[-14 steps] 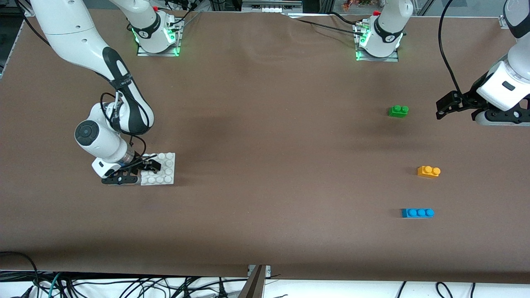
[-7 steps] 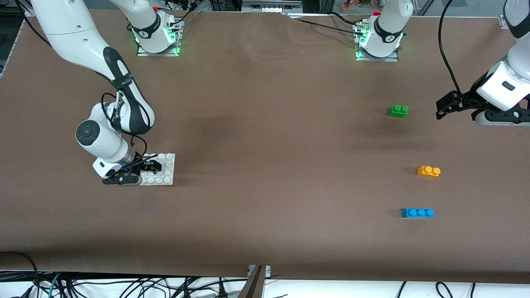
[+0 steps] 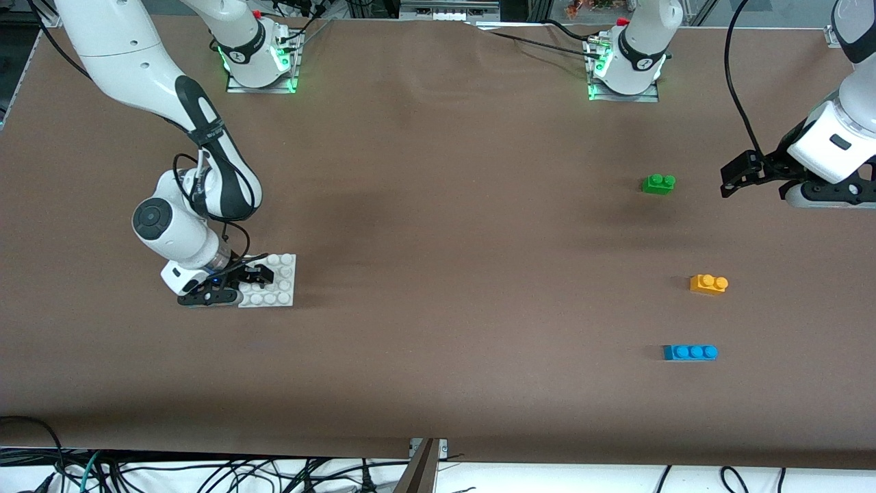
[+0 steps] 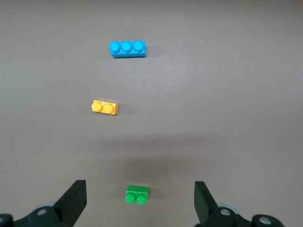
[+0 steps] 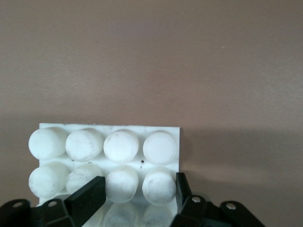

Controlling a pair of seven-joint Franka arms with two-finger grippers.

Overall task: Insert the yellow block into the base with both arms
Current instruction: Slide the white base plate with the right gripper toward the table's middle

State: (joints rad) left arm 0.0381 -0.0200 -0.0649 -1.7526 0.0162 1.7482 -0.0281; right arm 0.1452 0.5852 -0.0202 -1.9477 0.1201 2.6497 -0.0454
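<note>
The yellow block (image 3: 708,283) lies on the table toward the left arm's end, between a green brick and a blue brick; it also shows in the left wrist view (image 4: 104,107). The white studded base (image 3: 282,274) lies toward the right arm's end. My right gripper (image 3: 250,282) is shut on the base's edge. In the right wrist view, its fingers (image 5: 135,194) clamp two studs of the base (image 5: 109,142). My left gripper (image 3: 731,179) is open and empty, up in the air beside the green brick; the left wrist view shows it (image 4: 138,185) spread wide.
The green two-stud brick (image 3: 658,183) lies farther from the front camera than the yellow block and shows between the left fingers (image 4: 137,195). The blue three-stud brick (image 3: 690,352) lies nearer the camera (image 4: 127,48). Brown cloth covers the table.
My right gripper and the base have shifted a little toward the left arm's end of the table. The left arm has not moved.
</note>
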